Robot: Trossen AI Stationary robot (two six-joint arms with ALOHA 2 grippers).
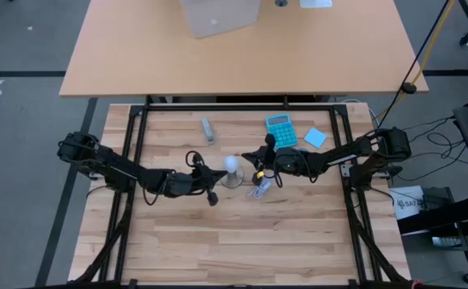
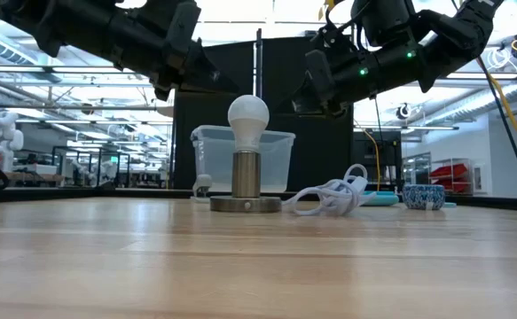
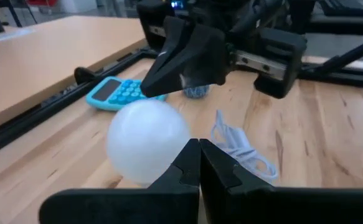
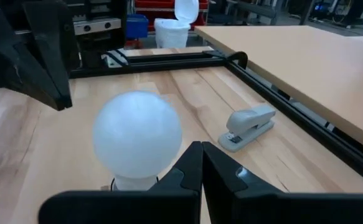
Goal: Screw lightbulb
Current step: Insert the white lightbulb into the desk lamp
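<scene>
Wooden table (image 1: 242, 241) planks carry a metal socket base (image 2: 246, 203), and the lightbulb (image 2: 248, 120) stands upright in it, already seated, we judge. We keep the left gripper (image 3: 199, 163) clenched on nothing, just beside the bulb. The right gripper (image 4: 202, 163) is also clenched and empty, near the other side, so the bulb stands free.

Two matte-black jointed arms w/ angular wedge-shaped fingers (image 3: 200, 168), green LEDs on one wrist, black cables along links.
</scene>
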